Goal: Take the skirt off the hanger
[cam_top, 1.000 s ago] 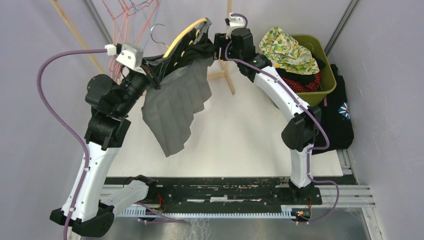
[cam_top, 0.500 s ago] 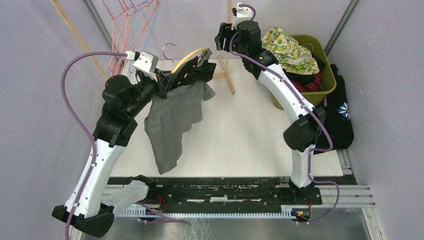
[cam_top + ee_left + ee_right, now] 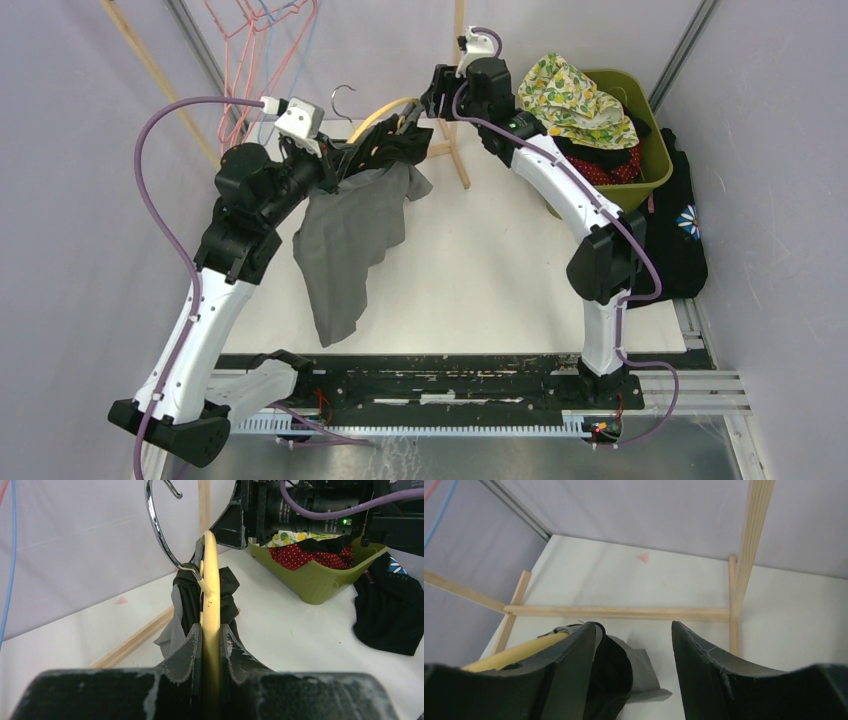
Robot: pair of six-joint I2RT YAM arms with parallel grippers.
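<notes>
The left gripper (image 3: 210, 632) is pinched tight on the yellow hanger (image 3: 210, 570) and holds it up in the air. I think that is so the skirt can hang free and be pulled off. The grey skirt (image 3: 345, 235) is on the hanger, bunched up at the far end and drooping down toward the table (image 3: 500, 270). I cannot tell if its bottom edge touches. The right gripper (image 3: 634, 630) is just beside that far end, with its two fingers apart and dark cloth showing between them. To me it looks ready to grab the cloth. The hanger's metal hook (image 3: 157, 535) is not hooked on anything. The table is white and flat. A wooden rack (image 3: 750, 540) stands at the back. A green basket (image 3: 320, 582) full of clothes sits on the right, and a black cloth (image 3: 680, 240) lies next to it. Pale purple walls (image 3: 60, 200) close in the sides and back.
</notes>
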